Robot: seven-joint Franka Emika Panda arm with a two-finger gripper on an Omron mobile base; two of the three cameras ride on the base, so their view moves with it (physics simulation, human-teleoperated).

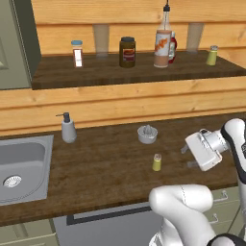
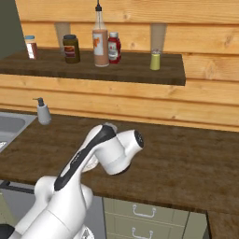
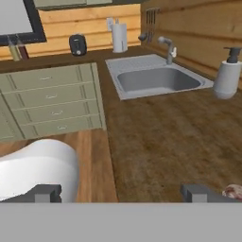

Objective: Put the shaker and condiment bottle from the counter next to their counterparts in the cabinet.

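A small yellow-green shaker (image 1: 157, 162) with a silver cap stands upright on the dark wood counter (image 1: 105, 168). Just to its right my gripper (image 1: 188, 157) is open and empty, its fingers pointing left along the counter and apart from the shaker. In the hand view the gripper (image 3: 122, 193) looks along the counter (image 3: 160, 142) toward the sink. The condiment bottle (image 1: 164, 45) (image 2: 99, 43) stands on the cabinet shelf (image 1: 120, 73) (image 2: 130, 70), beside the squat red bottle (image 1: 172, 47) (image 2: 114, 47). A second shaker (image 1: 212, 55) (image 2: 155, 60) stands further right on that shelf.
A white juicer (image 1: 147, 134) sits behind the counter shaker. A soap dispenser (image 1: 67, 127) (image 3: 228, 78) stands by the steel sink (image 1: 24, 166) (image 3: 151, 80). The shelf also holds a dark brown jar (image 1: 127, 52) and a red-striped jar (image 1: 77, 53). The grey-green cabinet door (image 1: 14, 43) is closed at left.
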